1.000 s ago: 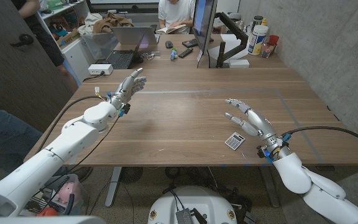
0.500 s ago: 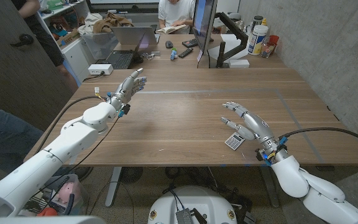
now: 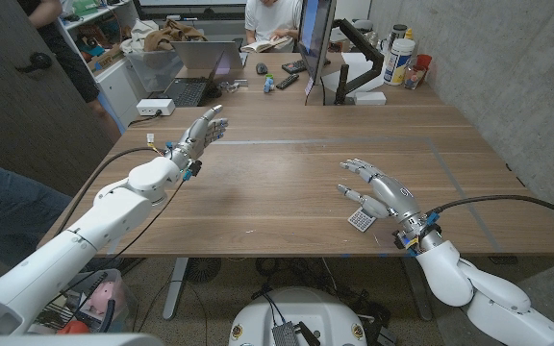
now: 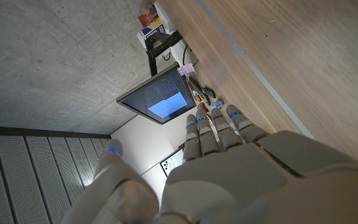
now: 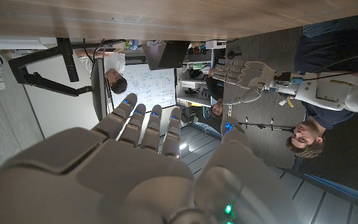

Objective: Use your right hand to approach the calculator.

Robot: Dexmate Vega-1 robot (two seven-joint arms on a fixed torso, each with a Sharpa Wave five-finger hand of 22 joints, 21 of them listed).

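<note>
Small grey calculator (image 3: 358, 219) flat on the brown wooden table (image 3: 287, 183) near the front edge, white robot right hand (image 3: 380, 191) over it, fingers spread, holding nothing, left hand (image 3: 200, 133) raised far off, fingers apart, holding nothing.

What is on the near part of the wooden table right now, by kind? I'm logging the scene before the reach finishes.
Robot hands: 2, the left hand and the right hand, both open over the table
Calculators: 1, the calculator, partly under the right hand
Total: 3
</note>
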